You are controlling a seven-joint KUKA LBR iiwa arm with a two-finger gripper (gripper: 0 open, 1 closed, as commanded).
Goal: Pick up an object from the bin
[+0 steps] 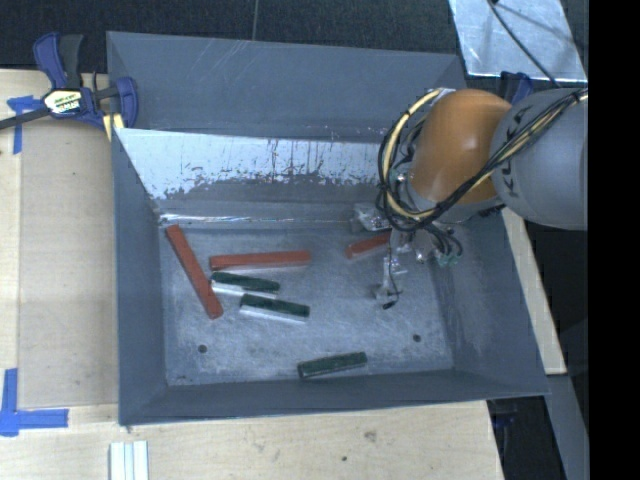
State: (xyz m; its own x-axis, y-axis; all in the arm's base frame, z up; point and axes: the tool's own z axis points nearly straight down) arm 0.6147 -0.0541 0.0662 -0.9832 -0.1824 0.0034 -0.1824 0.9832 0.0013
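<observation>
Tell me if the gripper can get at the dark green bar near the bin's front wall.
Probably yes. The dark green bar lies alone on the bin floor, nothing on it, and the gripper hangs nearby. The close front wall might crowd it.

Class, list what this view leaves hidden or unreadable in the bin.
In the camera view:
1. Short red stick: right end hidden behind the pincer.
2. Bin's right wall: upper part covered by the arm's orange cover.
3. Dark marks on the back wall: too small to read.
</observation>
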